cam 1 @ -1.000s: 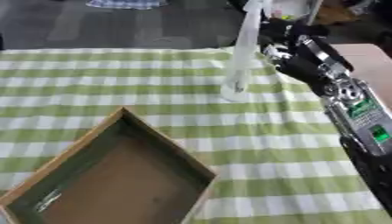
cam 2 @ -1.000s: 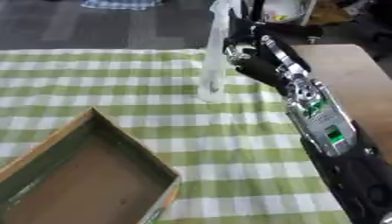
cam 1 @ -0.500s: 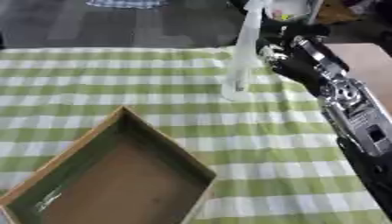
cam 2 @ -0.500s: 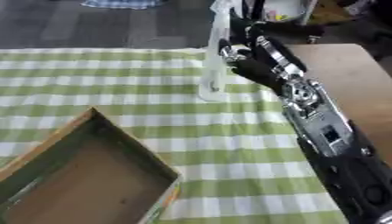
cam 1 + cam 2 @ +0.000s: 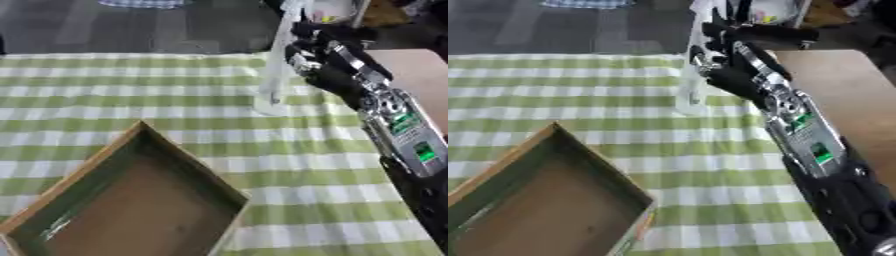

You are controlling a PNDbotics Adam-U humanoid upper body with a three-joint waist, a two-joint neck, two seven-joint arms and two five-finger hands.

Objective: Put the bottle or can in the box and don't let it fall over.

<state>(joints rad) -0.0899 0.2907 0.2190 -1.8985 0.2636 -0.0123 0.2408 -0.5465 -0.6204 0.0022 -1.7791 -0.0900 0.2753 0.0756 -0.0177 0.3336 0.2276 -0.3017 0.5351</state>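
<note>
item 1: clear bottle (image 5: 273,75), tall and slim, see-through. it stands near the far right of the green-and-white checked tablecloth (image 5: 131,100), its base resting on the cloth. it leans slightly, top toward the right. compared with 1 second ago its base sits in nearly the same place on the cloth, so there is no clear lift or carry yet.

item 2: right hand (image 5: 724,65), black with silver parts, reaching in from the right. its fingers are at the upper part of the bottle, not closed on it. over the last second the hand has stayed near the bottle and has not grasped it yet.

item 3: left hand: not seen in either view.

item 4: box (image 5: 87,175), open-topped cardboard, brown floor with greenish inner walls, set cornerwise at the lower left. nothing lies in it. it is well apart from the bottle.

note on progress: judged from these views, the grasp is not yet made and the carry has not begun. the next step would be to close the hand on the bottle, raise it clear of the cloth, bring it left and toward the robot over the near rim, and set it down upright on the box floor. a tall, narrow bottle held high up may swing or tip on release.
</note>
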